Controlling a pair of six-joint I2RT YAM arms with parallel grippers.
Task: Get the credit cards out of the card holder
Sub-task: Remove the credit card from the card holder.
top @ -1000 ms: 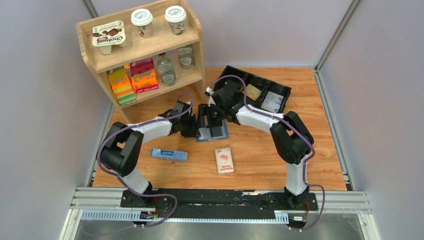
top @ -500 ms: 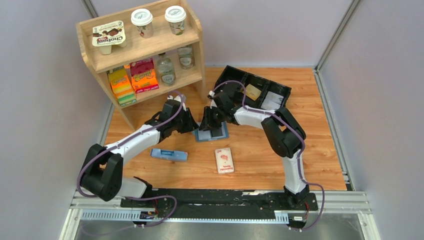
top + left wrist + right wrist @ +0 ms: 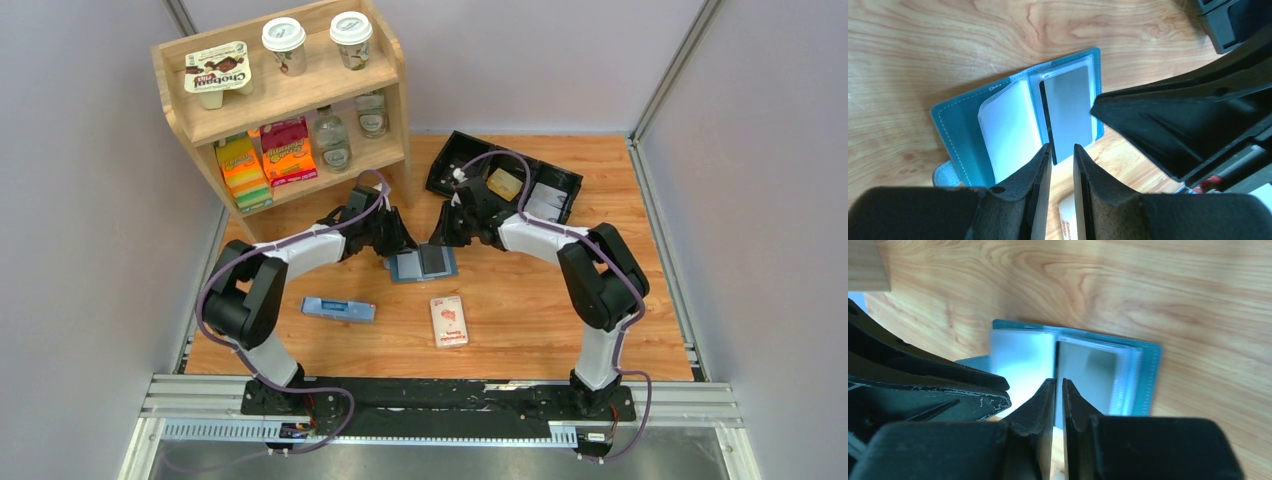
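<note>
The light blue card holder (image 3: 410, 269) (image 3: 955, 125) (image 3: 1151, 375) lies open on the table between both grippers. A dark grey credit card (image 3: 436, 260) (image 3: 1068, 112) (image 3: 1086, 372) sits on its right panel, and an empty clear sleeve covers the other panel. My left gripper (image 3: 398, 243) (image 3: 1062, 149) hovers at the card's corner, its jaws a narrow gap apart with table showing between them. My right gripper (image 3: 440, 238) (image 3: 1058, 382) hangs at the holder's far edge over the fold. Its jaws are closed to a hairline slit with nothing seen between them.
A black tray (image 3: 452, 158) at the back right holds a tan card (image 3: 507, 185) and pale items. A wooden shelf (image 3: 290, 100) with cups, bottles and boxes stands at the back left. A pale blue box (image 3: 338, 309) and a white pack (image 3: 449, 320) lie nearer the front.
The right gripper's jaws have closed and it has drawn back from over the holder to its far edge. The left gripper shifted right, closer to the holder.
</note>
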